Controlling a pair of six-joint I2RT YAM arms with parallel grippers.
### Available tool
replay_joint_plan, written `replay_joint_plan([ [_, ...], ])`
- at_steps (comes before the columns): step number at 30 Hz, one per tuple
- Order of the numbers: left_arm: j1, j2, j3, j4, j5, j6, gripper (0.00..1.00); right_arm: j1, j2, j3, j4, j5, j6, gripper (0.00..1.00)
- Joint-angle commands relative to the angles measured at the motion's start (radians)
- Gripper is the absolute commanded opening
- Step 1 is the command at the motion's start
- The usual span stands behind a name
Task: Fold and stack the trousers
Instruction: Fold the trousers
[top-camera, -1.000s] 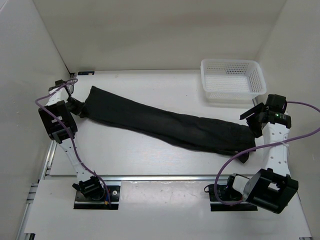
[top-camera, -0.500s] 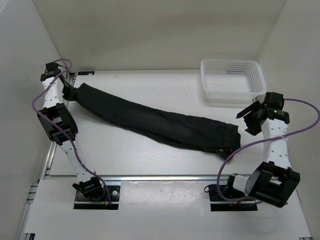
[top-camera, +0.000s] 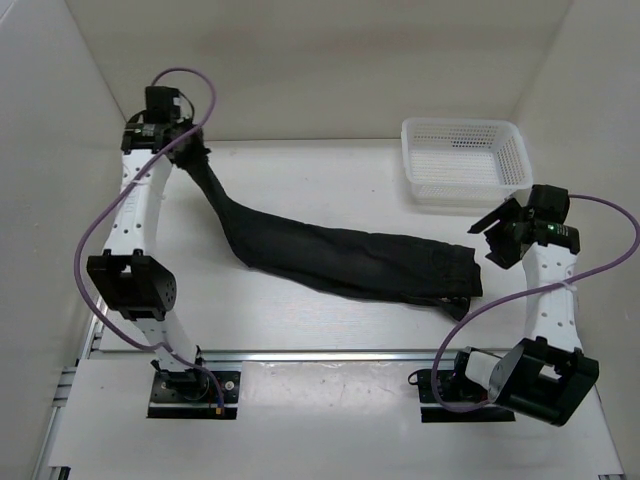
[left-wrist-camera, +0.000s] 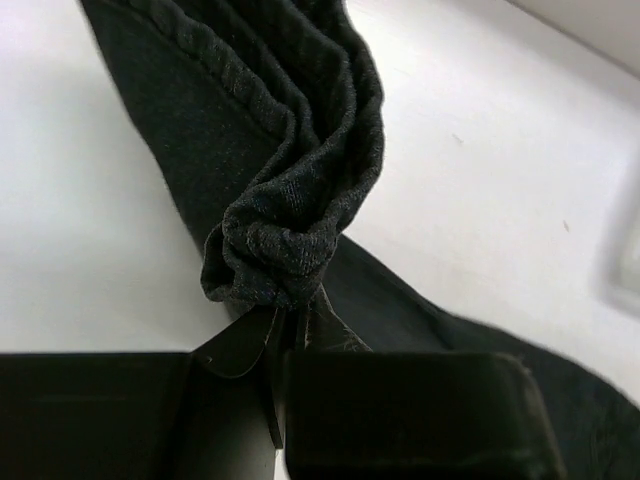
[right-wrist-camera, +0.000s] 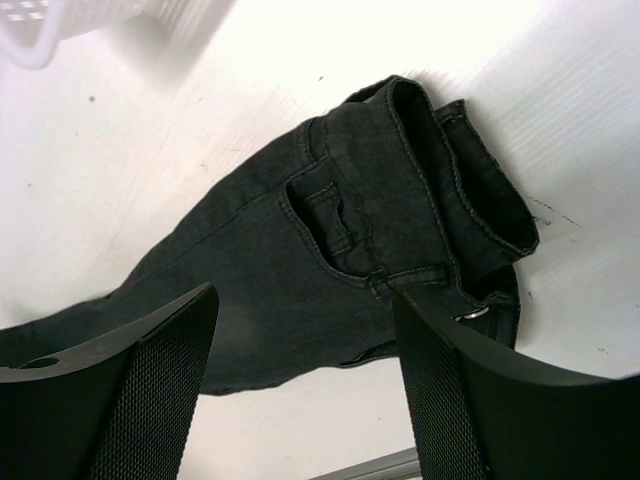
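Note:
The black trousers (top-camera: 340, 258) lie across the table, waistband end at the right (right-wrist-camera: 440, 200), legs running up to the far left. My left gripper (top-camera: 196, 158) is shut on the bunched leg ends (left-wrist-camera: 290, 240) and holds them raised above the table at the far left. My right gripper (top-camera: 492, 240) is open and empty, hovering just right of and above the waistband; its fingers (right-wrist-camera: 130, 390) frame the pocket and button area.
A white mesh basket (top-camera: 465, 158) stands at the far right, its rim also showing in the right wrist view (right-wrist-camera: 60, 25). White walls close in on the left, back and right. The metal rail (top-camera: 320, 355) runs along the near edge.
My left arm has lifted the leg ends and swung them rightward from the far left corner. The trousers have drawn leftward and bent. My right gripper stays open near the waistband.

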Motion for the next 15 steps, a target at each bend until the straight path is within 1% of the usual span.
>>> replay_joint_plan([
  [1, -0.14, -0.039, -0.017, -0.001, 0.002, 0.007, 0.1, 0.006, -0.044, 0.017, -0.006, -0.031, -0.023, 0.75],
  [4, -0.237, -0.048, -0.017, -0.001, -0.021, -0.025, 0.1, 0.006, -0.084, 0.017, -0.025, -0.031, -0.032, 0.75],
  [5, -0.304, -0.063, -0.038, -0.001, -0.041, -0.053, 0.1, 0.006, -0.084, 0.017, -0.025, -0.022, -0.032, 0.75],
  [7, -0.369, -0.088, -0.076, -0.001, -0.064, -0.084, 0.1, 0.006, -0.096, 0.017, -0.034, -0.022, -0.032, 0.75],
  [8, -0.432, -0.1, -0.133, -0.001, -0.087, -0.122, 0.1, 0.006, -0.107, 0.017, -0.034, -0.022, -0.032, 0.75],
  [10, -0.499, -0.137, -0.203, -0.001, -0.118, -0.159, 0.1, 0.006, -0.107, 0.017, -0.043, -0.022, -0.032, 0.75],
  [11, -0.532, -0.148, -0.245, 0.008, -0.156, -0.2, 0.1, 0.006, -0.116, 0.017, -0.043, -0.022, -0.032, 0.75],
  [12, -0.593, -0.157, -0.335, 0.008, -0.17, -0.223, 0.1, 0.006, -0.116, 0.017, -0.043, -0.022, -0.032, 0.75],
  [13, -0.619, -0.167, -0.389, 0.025, -0.17, -0.24, 0.14, 0.006, -0.116, 0.017, -0.043, -0.022, -0.032, 0.75],
  [14, -0.638, -0.168, -0.441, 0.035, -0.17, -0.26, 0.31, 0.006, -0.116, 0.017, -0.043, -0.022, -0.032, 0.75],
  [15, -0.649, -0.148, -0.52, 0.048, -0.096, -0.26, 0.61, 0.006, -0.116, 0.017, -0.043, -0.022, -0.032, 0.75],
])
